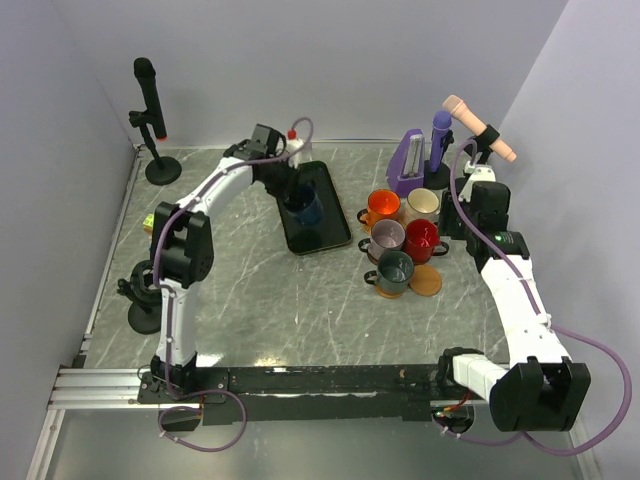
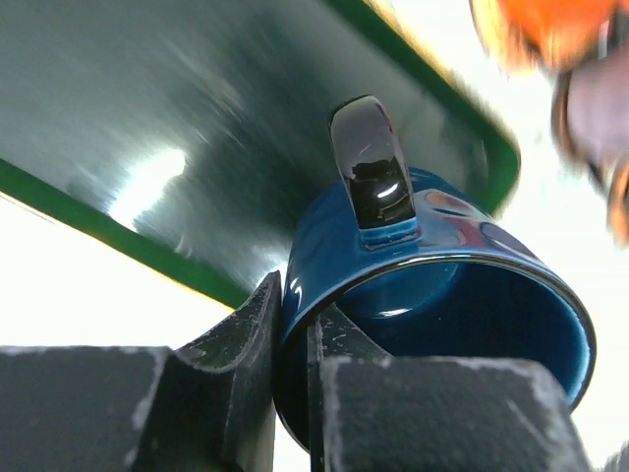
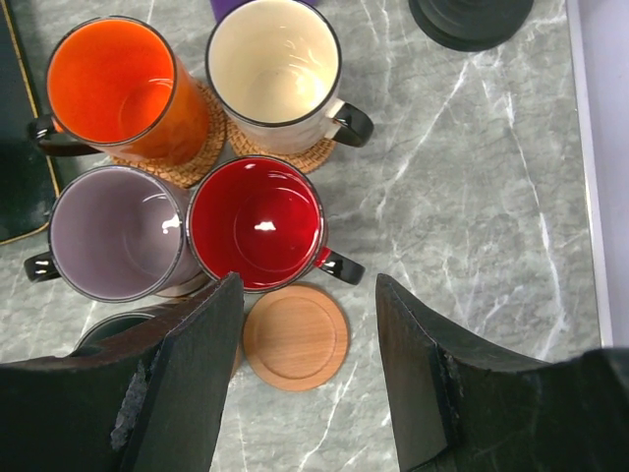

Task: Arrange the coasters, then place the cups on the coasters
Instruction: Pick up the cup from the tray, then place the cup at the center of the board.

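Six cups in all. Five stand bunched on the right of the table [image 1: 250, 300]: the orange cup [image 3: 113, 84] and the cream cup [image 3: 273, 74] at the back, the mauve cup [image 3: 113, 246] and the red cup [image 3: 256, 224] in front of them, and the dark green cup [image 1: 394, 270] nearest the arms. The sixth, the navy cup [image 2: 432, 295], is apart, over the black tray [image 1: 335, 235]; whether it touches the tray I cannot tell. The left gripper [image 2: 293, 334] is nipped narrow on its wall, one finger inside the rim and one outside.

Four coasters show plainly: two woven coasters [image 3: 192, 162], one each under the orange and cream cups, one coaster under the dark green cup, and one bare coaster [image 3: 295, 336] just beside the red and green cups. Under the other cups I cannot tell. The right gripper [image 3: 307, 295] hangs above the bare coaster, its jaws wide and holding nothing
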Available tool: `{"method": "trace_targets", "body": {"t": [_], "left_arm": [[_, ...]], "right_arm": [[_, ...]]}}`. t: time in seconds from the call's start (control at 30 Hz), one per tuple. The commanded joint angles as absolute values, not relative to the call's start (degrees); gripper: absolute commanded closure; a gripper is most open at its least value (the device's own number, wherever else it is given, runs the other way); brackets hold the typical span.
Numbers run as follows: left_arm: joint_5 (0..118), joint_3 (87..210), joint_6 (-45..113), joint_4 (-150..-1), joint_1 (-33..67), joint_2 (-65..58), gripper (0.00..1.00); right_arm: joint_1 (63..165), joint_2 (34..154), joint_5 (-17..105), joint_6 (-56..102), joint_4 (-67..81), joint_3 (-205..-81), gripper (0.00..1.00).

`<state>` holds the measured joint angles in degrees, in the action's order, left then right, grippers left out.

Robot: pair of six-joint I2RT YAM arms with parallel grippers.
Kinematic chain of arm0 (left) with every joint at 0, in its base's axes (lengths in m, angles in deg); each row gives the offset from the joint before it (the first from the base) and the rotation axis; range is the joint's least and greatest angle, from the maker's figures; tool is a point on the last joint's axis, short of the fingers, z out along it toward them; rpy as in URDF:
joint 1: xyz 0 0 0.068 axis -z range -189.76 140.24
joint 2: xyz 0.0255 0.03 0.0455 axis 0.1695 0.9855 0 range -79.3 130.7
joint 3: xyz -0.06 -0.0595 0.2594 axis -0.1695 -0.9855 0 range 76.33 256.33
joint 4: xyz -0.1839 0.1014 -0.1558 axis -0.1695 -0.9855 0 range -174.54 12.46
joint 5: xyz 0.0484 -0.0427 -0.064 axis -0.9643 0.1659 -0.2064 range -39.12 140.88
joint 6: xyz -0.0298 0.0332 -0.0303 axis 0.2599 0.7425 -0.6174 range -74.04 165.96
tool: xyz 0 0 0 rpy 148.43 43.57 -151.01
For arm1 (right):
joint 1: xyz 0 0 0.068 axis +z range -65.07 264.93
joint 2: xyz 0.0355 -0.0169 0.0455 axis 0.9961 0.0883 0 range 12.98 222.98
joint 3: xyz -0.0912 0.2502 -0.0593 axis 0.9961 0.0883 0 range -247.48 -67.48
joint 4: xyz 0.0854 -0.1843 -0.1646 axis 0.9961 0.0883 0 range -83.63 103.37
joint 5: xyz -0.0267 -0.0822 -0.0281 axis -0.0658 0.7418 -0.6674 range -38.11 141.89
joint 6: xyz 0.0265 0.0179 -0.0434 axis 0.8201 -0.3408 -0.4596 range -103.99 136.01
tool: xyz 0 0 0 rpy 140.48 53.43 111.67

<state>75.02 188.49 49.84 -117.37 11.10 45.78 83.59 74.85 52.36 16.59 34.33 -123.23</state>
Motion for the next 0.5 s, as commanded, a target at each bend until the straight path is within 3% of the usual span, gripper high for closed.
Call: {"method": "trace_targets", "body": {"t": [0.0, 0.33, 0.47], "left_arm": [[73.13, 183.75, 58.96, -125.00, 16.07, 39.45, 0.99], [55.82, 175.21, 63.80, -114.03, 24.51, 35.14, 0.99], [53.87, 177.05, 64.59, -114.01, 24.69, 35.23, 0.99]], "right_arm": [[84.58, 73.71, 52.15, 17.51, 32.56, -122.94, 0.37], [86.60, 73.54, 52.94, 17.42, 32.73, -123.38, 0.37], [86.87, 73.28, 53.47, 17.33, 33.35, -123.03, 0.37]]}}
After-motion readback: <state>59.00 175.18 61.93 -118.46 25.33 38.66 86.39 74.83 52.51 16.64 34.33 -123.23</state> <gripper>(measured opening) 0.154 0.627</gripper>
